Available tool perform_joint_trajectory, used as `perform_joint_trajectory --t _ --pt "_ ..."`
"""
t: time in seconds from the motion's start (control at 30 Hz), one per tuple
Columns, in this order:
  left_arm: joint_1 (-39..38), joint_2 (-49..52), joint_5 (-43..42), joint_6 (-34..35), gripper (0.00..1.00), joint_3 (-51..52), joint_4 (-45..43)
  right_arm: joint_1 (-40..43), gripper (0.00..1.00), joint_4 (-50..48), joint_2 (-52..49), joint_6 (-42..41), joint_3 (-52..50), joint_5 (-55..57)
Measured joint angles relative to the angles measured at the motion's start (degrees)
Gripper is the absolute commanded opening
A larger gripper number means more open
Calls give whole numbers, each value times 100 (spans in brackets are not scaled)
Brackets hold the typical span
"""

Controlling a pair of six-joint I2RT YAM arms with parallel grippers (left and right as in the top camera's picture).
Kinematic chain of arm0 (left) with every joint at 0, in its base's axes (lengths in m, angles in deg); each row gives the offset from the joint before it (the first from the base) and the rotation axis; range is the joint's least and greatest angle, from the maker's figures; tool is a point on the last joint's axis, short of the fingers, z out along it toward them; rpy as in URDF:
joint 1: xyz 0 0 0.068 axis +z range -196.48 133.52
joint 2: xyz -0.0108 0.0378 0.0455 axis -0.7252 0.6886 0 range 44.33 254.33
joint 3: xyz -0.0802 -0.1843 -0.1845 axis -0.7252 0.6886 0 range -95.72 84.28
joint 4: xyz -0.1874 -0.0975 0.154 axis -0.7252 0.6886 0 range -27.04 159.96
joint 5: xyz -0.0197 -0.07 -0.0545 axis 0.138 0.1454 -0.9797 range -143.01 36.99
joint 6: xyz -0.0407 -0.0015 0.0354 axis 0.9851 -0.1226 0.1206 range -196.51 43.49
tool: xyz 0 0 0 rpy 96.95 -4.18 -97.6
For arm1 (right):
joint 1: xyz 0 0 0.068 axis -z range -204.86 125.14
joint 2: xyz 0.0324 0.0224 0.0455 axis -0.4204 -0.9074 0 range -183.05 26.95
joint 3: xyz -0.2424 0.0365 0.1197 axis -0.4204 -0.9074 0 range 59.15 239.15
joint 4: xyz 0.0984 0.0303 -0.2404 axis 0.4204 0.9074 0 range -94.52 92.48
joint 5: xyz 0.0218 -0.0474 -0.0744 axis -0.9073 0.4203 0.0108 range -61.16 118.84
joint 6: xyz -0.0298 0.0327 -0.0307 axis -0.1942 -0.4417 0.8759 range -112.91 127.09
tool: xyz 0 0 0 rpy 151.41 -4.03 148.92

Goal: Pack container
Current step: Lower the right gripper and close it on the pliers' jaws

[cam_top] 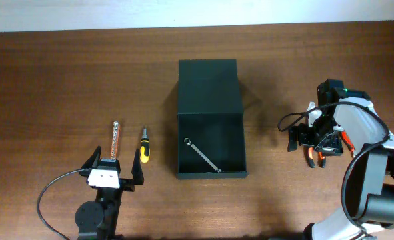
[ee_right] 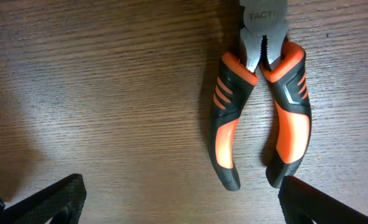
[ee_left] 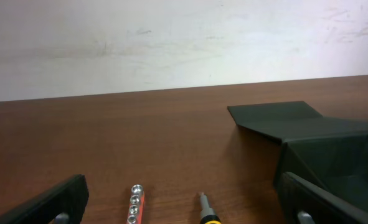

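A: Left gripper (cam_top: 119, 163)?
B: Jaws wide apart, holding nothing. It sits well above the table (cam_top: 50, 87) at the near left.
A: Anything by it?
B: A silver socket rail (cam_top: 115, 139) and a yellow-handled screwdriver (cam_top: 144, 148) lie side by side just ahead of the fingers, not touched.
A: Right gripper (ee_right: 184, 202)?
B: Also spread wide and empty. It hovers above the orange-black pliers (ee_right: 230, 118), which lie flat with the handles slightly apart.
A: Container (cam_top: 211, 175)?
B: Mid-table between the arms, well apart from both. The lid flap (cam_top: 209, 87) is open, laid back toward the far edge. A silver wrench (cam_top: 203, 155) lies diagonally inside, toward the near right corner.
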Motion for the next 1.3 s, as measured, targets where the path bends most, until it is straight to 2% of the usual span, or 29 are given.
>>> perform_joint_trajectory --t 0.3,1.3 --pt "0 0 0 0 99 0 0 0 99 -273 -404 -2 0 -17" --pt "0 0 0 0 99 0 0 0 99 -577 -461 4 -4 -111"
